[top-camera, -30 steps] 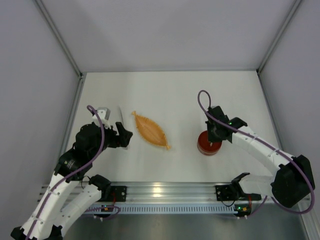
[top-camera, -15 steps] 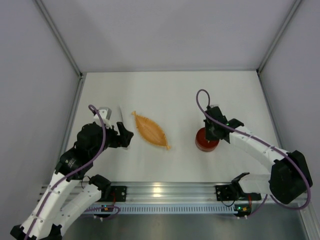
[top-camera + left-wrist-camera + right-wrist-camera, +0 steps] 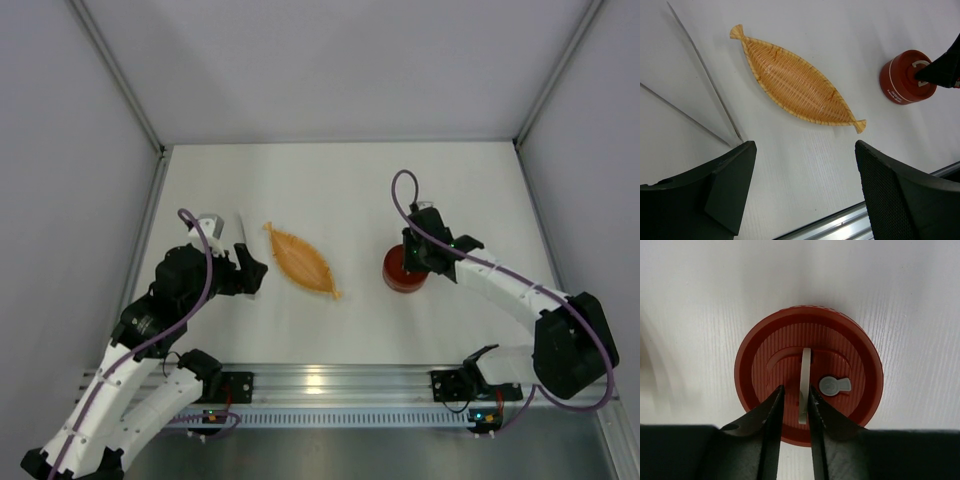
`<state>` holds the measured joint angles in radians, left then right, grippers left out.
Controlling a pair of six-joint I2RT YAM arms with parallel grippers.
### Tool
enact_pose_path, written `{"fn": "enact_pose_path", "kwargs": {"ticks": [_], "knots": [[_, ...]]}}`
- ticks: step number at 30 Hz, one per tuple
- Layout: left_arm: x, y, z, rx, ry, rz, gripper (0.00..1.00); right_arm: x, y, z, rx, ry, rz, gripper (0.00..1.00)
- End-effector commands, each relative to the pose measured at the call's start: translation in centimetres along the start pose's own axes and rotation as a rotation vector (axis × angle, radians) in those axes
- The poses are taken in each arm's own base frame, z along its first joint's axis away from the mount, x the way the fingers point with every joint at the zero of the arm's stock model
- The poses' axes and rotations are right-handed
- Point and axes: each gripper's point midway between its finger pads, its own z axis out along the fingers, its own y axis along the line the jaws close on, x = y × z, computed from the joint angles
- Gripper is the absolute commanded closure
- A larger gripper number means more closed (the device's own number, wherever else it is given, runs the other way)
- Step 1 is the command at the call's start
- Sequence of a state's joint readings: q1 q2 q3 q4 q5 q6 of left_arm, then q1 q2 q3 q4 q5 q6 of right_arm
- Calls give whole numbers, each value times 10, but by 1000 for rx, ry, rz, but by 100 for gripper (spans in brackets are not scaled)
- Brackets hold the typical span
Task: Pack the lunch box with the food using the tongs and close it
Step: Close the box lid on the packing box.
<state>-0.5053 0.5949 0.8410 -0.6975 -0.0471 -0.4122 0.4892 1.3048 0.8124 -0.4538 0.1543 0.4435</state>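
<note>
On the table [image 3: 330,190] the leaf-shaped dish [image 3: 302,261] lies left of centre, its length running from 10 to 4 o'clock. The tongs [image 3: 242,229] lie at its 9 o'clock, just beside its far tip. The lunch box [image 3: 897,87] stands at the dish's 3 o'clock, apart from it, with the lid [image 3: 790,370] on top and the right gripper [image 3: 795,390] directly over it. The left gripper [image 3: 248,272] hangs at the tongs' 6 o'clock.

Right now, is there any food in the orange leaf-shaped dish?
No, the left wrist view shows the woven orange dish with only its bare weave inside and no food pieces on it.
</note>
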Motion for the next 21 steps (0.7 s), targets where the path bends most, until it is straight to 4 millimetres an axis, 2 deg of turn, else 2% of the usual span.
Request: {"fn": "enact_pose_path", "kwargs": {"ticks": [1, 2, 11, 21], "knots": [[-6, -1, 4, 0, -27, -2, 15, 45, -33, -4, 123, 159, -27, 75], [-6, -2, 4, 2, -27, -1, 15, 38, -33, -8, 133, 136, -27, 71], [-5, -1, 5, 0, -23, -1, 15, 4, -26, -39, 102, 42, -19, 67], [-5, -2, 5, 1, -17, 0, 15, -14, -24, -54, 101, -15, -12, 61]]}}
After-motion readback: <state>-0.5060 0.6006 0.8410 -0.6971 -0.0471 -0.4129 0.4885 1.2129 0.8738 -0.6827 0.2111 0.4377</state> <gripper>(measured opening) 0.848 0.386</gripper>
